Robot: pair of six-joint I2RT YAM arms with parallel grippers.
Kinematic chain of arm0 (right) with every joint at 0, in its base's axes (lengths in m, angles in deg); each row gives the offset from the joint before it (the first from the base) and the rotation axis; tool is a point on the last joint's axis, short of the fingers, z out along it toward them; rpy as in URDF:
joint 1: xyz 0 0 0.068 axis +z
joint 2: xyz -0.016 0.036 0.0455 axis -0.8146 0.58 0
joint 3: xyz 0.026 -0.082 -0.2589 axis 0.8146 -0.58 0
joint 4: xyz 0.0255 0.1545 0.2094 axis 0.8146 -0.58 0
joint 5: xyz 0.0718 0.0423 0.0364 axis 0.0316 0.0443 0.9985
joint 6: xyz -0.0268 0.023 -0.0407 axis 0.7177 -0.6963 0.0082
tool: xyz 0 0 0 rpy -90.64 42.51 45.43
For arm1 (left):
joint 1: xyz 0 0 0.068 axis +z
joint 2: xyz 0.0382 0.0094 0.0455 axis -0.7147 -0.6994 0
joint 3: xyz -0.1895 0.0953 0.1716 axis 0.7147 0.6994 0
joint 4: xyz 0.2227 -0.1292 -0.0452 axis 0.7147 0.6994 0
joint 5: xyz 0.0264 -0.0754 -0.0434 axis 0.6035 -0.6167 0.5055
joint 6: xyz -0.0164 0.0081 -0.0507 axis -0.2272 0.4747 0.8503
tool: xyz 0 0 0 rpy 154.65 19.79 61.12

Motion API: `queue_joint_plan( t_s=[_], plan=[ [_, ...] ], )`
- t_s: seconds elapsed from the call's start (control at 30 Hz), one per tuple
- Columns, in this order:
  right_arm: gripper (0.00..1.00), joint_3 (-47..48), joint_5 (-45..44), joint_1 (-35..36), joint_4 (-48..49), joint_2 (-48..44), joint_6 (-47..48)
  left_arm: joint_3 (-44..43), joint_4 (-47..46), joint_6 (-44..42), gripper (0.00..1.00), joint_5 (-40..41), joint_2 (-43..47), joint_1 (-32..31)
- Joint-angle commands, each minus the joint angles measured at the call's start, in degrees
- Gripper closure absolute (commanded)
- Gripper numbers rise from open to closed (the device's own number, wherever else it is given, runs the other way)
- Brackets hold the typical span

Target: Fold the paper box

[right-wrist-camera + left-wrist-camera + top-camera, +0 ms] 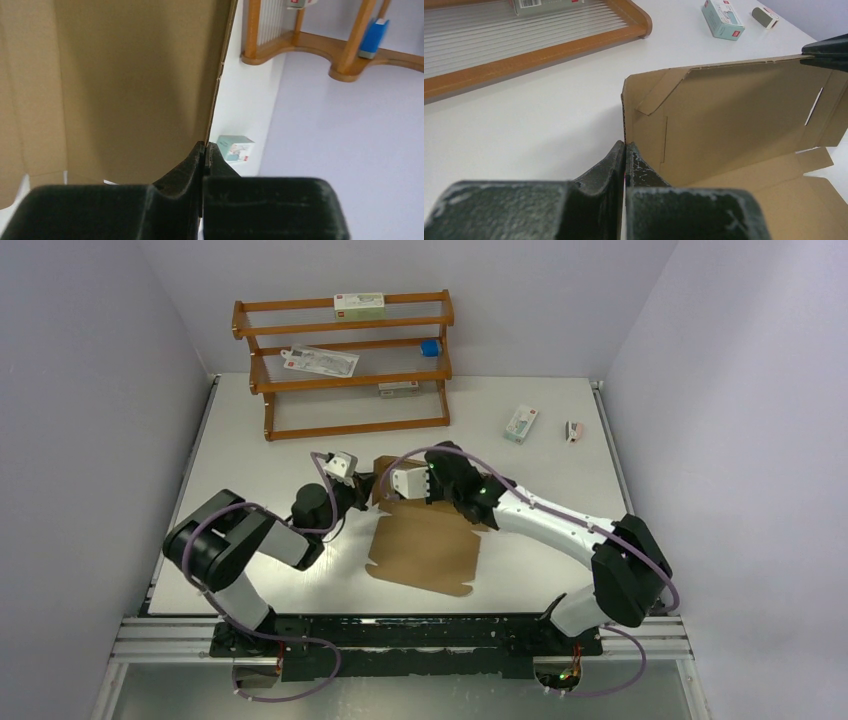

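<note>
The paper box (425,550) is a brown cardboard sheet lying mid-table, its far panel (734,115) lifted upright. My left gripper (625,145) is shut on the left edge of that raised panel. At the panel's other end my right gripper (205,146) is shut on its edge, the cardboard (125,85) filling the left of the right wrist view. In the top view both grippers (352,485) (395,483) meet at the sheet's far edge.
A wooden rack (345,365) holding small packages and a blue item (430,348) stands at the back of the table. A white-and-green carton (520,424) and a small grey object (573,430) lie at the back right. Grey walls close three sides.
</note>
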Motion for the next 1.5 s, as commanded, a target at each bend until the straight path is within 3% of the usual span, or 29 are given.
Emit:
queue_joint_plan(
  t_s=[0.0,0.13,0.4,0.6,0.77,0.93,1.2,1.47],
  plan=[
    [1.00,-6.5,-9.8,3.4,14.1,-3.1,7.7,1.7,-13.4,2.1,0.95,-2.6,-2.6,-0.2],
    [1.00,-13.8,-14.2,6.6,25.7,-5.6,14.1,3.9,-14.8,2.4,0.94,-3.6,-1.3,-1.1],
    [1.00,-18.2,-18.5,9.9,35.0,-4.1,16.0,6.6,-10.3,0.7,0.94,-3.6,6.2,-5.0],
    [1.00,-19.9,-19.2,11.4,42.1,-2.2,16.6,5.6,-1.8,-2.4,0.94,-1.9,11.4,-8.2],
    [1.00,-23.7,-18.7,12.8,49.5,-1.9,18.6,6.0,-2.3,-2.5,0.94,1.2,7.8,-9.7],
    [1.00,-28.6,-18.8,13.8,59.1,-0.1,21.4,7.1,-8.8,-0.9,0.94,3.7,1.6,-11.3],
    [1.00,-35.1,-21.8,17.5,73.6,2.0,28.8,6.8,-7.5,-2.4,0.90,8.0,1.7,-16.7],
    [1.00,-41.1,-26.6,21.7,96.1,9.7,37.7,9.4,-12.5,0.3,0.89,9.6,-3.5,-17.5]
  ],
)
